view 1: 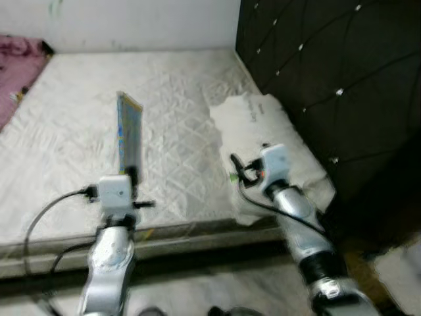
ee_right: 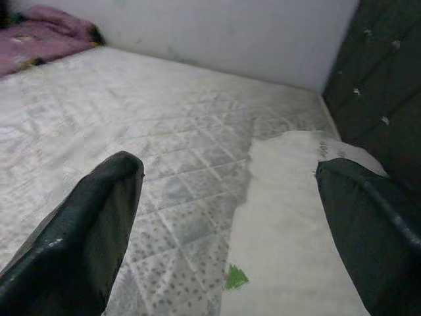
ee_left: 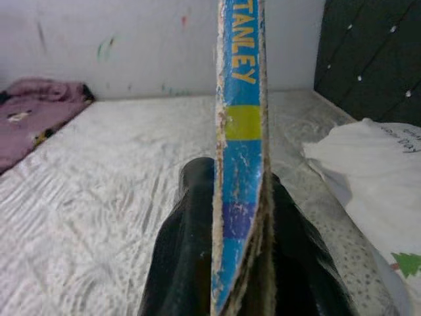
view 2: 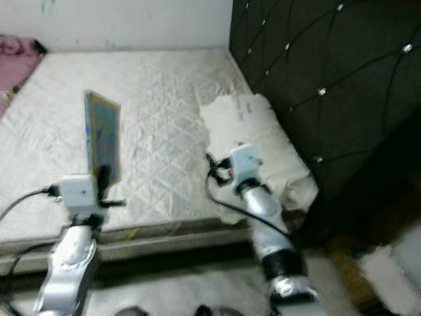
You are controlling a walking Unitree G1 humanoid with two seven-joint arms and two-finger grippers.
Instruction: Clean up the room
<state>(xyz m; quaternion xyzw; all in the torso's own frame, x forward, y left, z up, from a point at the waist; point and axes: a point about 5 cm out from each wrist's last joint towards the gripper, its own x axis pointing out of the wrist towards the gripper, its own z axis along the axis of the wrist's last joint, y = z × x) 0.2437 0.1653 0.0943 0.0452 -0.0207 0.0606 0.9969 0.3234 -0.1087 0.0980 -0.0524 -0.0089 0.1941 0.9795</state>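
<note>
left claw (view 1: 131,172) pinches an upright book (view 1: 129,135); right claw (ee_right: 230,217) gapes above mattress (view 1: 59,145).

Bare quilted mattress (view 1: 79,138) open across centre and left of frame, room to pass. Pink cloth (view 1: 18,59) heaped at upper left corner. White pillow lying on mattress right side, against black tufted headboard (view 1: 335,85) walling off right. White wall (view 1: 131,23) closes top. Upright book (view 1: 129,135) stands lower centre-left, clamped in left gripper (view 1: 131,174). Right gripper (ee_right: 227,217), fingers spread, over pillow edge.
</note>
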